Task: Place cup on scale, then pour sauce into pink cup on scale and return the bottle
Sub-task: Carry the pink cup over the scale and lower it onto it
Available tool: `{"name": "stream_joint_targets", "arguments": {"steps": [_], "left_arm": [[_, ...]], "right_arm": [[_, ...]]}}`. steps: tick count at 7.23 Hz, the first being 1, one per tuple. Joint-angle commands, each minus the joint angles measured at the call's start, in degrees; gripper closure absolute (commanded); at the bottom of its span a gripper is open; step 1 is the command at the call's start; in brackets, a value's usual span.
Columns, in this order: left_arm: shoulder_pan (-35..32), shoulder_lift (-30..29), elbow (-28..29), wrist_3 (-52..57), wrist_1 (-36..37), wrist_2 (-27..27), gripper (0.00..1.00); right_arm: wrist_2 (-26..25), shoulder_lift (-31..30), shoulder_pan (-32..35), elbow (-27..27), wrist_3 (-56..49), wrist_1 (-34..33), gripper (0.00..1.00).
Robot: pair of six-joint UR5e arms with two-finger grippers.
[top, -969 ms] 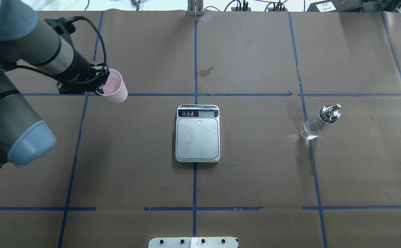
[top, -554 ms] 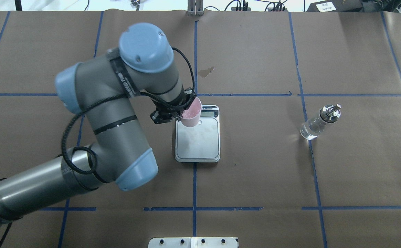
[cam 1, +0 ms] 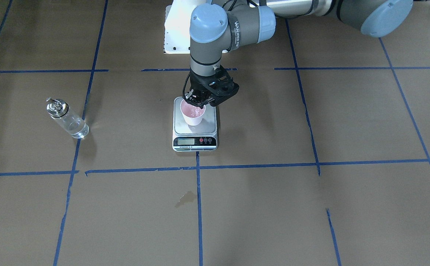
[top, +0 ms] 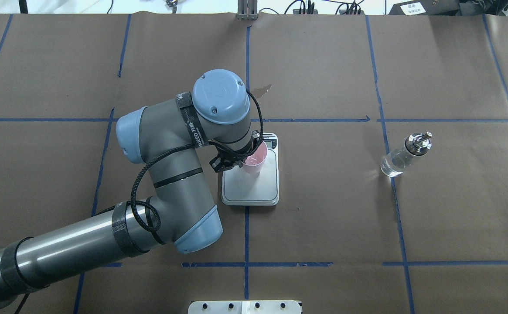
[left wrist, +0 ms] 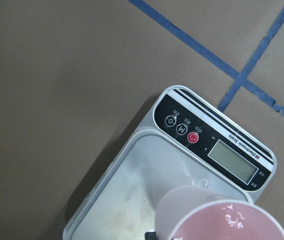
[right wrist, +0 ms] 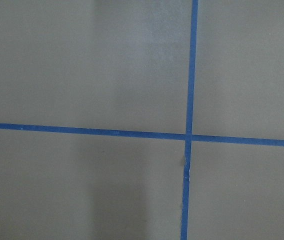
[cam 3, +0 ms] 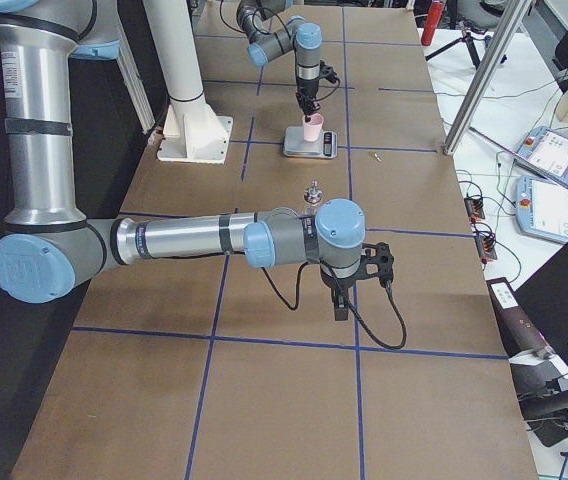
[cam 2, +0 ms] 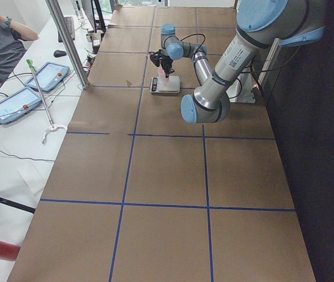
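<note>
Small pale pink tapered cup (cam 1: 192, 115) stands upright on, or just above, the silver-grey platform of the white digital scale (cam 1: 208, 125). The left gripper (cam 1: 197, 103) pinches its rim, keeping the mouth level for release. The clear glass bottle (cam 1: 68, 120) stands well apart, clear of the placing arm. The right gripper (cam 3: 337, 300) has its fingers open.

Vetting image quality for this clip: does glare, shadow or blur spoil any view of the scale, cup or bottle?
Overhead: arm hides part of scale and cup; faint shadow on the table beside the bottle. Left wrist: scale sharp, cup cut off by the bottom edge. Right wrist: only table, faint shadow band.
</note>
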Motion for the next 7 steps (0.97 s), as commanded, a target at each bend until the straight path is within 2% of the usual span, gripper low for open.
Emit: {"name": "stream_joint_targets", "arguments": {"steps": [1,2,3,5,6,7], "left_arm": [[0.3,2.1,-0.8,1.8,-1.8,-0.2,0.83],[0.3,3.0,-1.5,2.0,-2.7,-0.2,0.25],[0.3,3.0,-2.9,1.9,-2.8,-0.2,0.00],[0.2,3.6,-8.2,5.3,-1.5,-0.2,0.00],[0.0,3.5,-10.9,7.3,2.0,-0.2,0.00],[-0.8,3.6,-15.1,11.1,6.1,-0.3,0.00]], "right_arm": [[0.0,0.0,0.1,0.1,-0.1,0.0,0.00],[0.0,-0.1,0.1,0.4,-0.1,0.0,0.00],[0.0,0.0,0.1,0.4,-0.1,0.0,0.00],[0.2,0.1,0.1,0.5,-0.1,-0.1,0.00],[0.2,0.2,0.0,1.4,-0.1,-0.7,0.00],[0.7,0.5,0.0,4.8,1.5,-3.9,0.00]]}}
